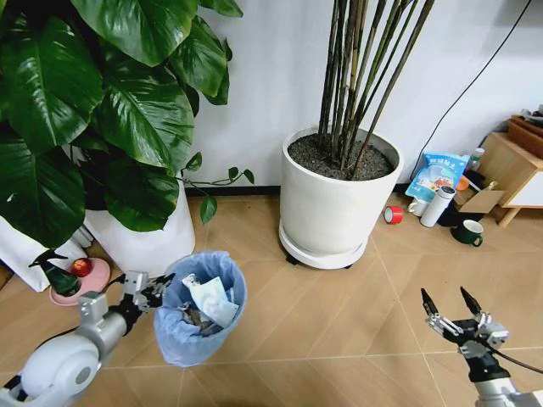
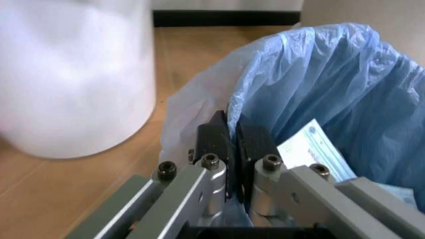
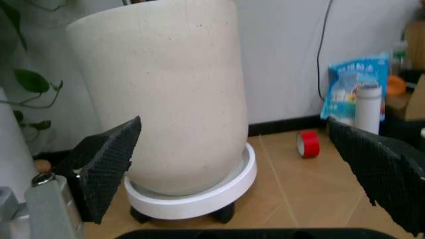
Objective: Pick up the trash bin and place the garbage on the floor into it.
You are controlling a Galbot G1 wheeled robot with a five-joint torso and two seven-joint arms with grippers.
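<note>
Head view, left pincer [image 1: 157, 291]: clamped on trash bin [image 1: 202, 307] rim.
Right pincer [image 1: 450, 306]: spread apart, idle above floor [image 1: 339, 322].
Garbage [image 1: 208, 302]: inside bin.
Progress: judged nearly complete; nearby floor shows no scraps.

Garbage [image 1: 209, 303] in trash bin [image 1: 202, 339]; plant pot [image 1: 338, 203] behind, right.

The trash bin [image 1: 200, 309] hides its own base behind the blue liner, and the scraps inside it are too jumbled to tell apart. In the left wrist view the left end effector [image 2: 232, 137] covers part of the rim. The right end effector [image 1: 451, 303] has its arm cut off by the picture's edge.
</note>
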